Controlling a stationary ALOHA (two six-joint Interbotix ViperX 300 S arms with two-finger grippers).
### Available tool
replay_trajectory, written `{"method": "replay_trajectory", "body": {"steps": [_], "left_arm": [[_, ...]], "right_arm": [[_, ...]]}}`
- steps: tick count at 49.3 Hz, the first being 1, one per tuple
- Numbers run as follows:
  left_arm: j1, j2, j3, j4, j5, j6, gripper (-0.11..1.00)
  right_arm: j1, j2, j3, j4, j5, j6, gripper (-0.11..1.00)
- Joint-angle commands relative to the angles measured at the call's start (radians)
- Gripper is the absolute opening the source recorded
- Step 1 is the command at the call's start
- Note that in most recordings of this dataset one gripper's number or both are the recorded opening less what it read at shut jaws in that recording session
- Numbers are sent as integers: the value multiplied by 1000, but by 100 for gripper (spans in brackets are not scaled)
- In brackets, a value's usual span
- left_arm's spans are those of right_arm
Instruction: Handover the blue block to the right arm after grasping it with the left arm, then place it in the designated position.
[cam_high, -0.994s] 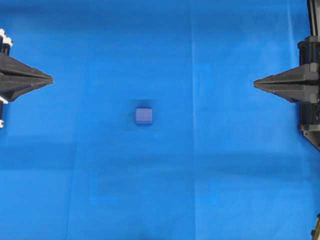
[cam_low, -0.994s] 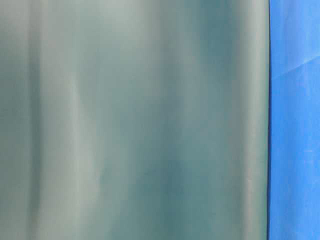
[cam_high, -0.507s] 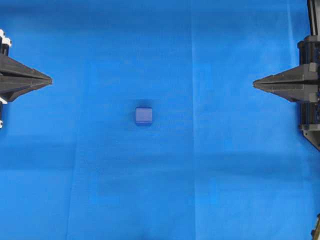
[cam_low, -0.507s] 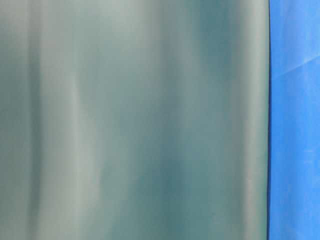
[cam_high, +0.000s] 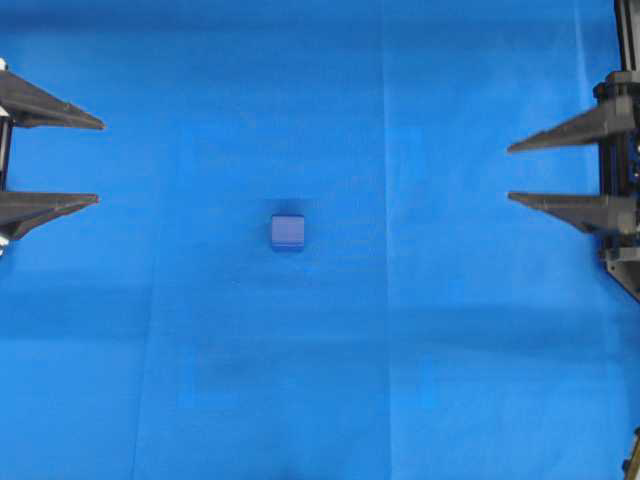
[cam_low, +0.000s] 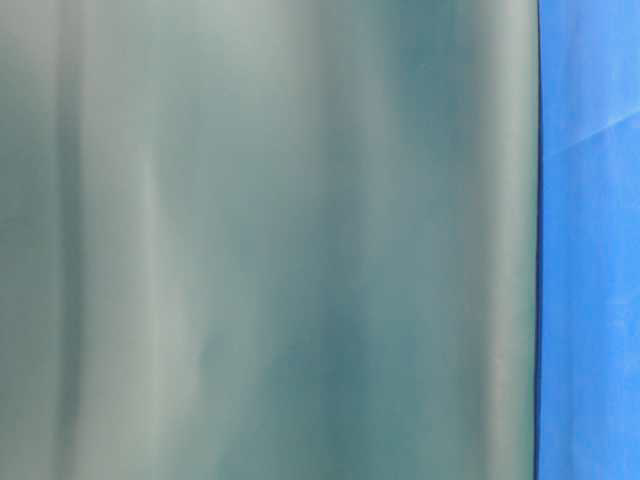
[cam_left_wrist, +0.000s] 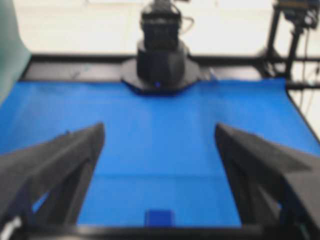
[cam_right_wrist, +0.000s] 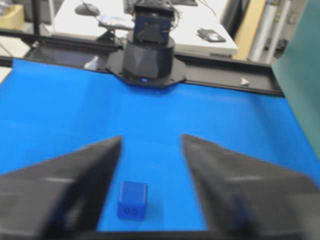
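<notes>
The blue block (cam_high: 288, 232) is sitting alone on the blue cloth (cam_high: 400, 380) near the middle of the desk, well apart from the left claw (cam_high: 98, 162) and the right claw (cam_high: 510, 172), which are facing each other from opposite edges, fingers spread apart and gripping nothing.

A bright-blue cloth (cam_high: 400, 380) (faintly creased) meets a teal-green sheet (cam_low: 270, 240).
</notes>
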Motion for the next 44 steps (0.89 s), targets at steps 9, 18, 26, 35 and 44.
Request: {"method": "replay_trajectory", "body": {"steps": [9,18,26,35,44], "left_arm": [[-8,-11,-17,2,-6,0,93],[-8,-3,-17,2,-5,-2,93],[-8,41,-21,2,-40,-3,93],[-8,164,-75,2,-91,-3,93],[-3,322,-167,2,-144,-2,93]], "right_arm": [[-3,14,-29,2,23,2,97],[-3,11,-34,0,25,3,98],[-3,15,-37,2,23,3,98],[-3,17,-40,0,18,3,98],[-3,17,-44,2,18,3,98]]}}
